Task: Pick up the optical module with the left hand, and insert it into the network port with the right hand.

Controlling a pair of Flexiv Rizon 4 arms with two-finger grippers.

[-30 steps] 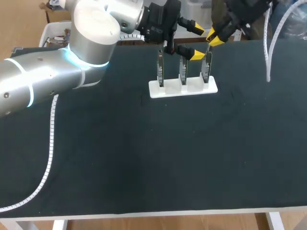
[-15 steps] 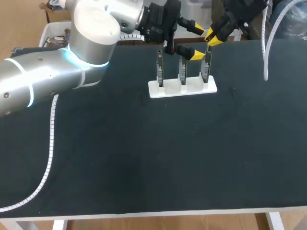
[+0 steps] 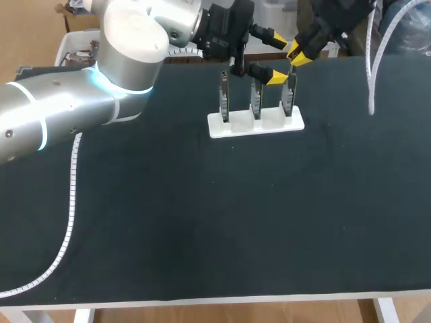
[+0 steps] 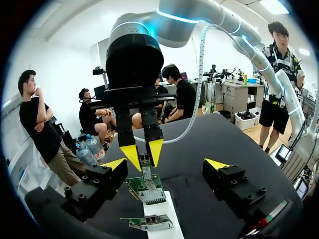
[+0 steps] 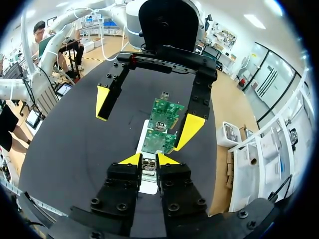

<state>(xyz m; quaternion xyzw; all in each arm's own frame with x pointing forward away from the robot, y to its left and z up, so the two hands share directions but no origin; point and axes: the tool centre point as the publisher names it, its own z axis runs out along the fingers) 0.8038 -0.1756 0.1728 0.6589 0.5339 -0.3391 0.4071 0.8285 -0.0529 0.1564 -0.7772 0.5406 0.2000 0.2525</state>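
Over the white holder [image 3: 269, 125], right gripper [image 5: 148, 160] clamps the optical module [image 5: 148, 166].

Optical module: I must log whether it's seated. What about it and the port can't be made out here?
1. Right wrist view: the right gripper covers all but a sliver of the optical module and what lies under it.
2. Left wrist view: its depth in the network port cannot be judged; the joint is tiny, half behind those fingers.
3. Head view: both are too small, behind the yellow tips.
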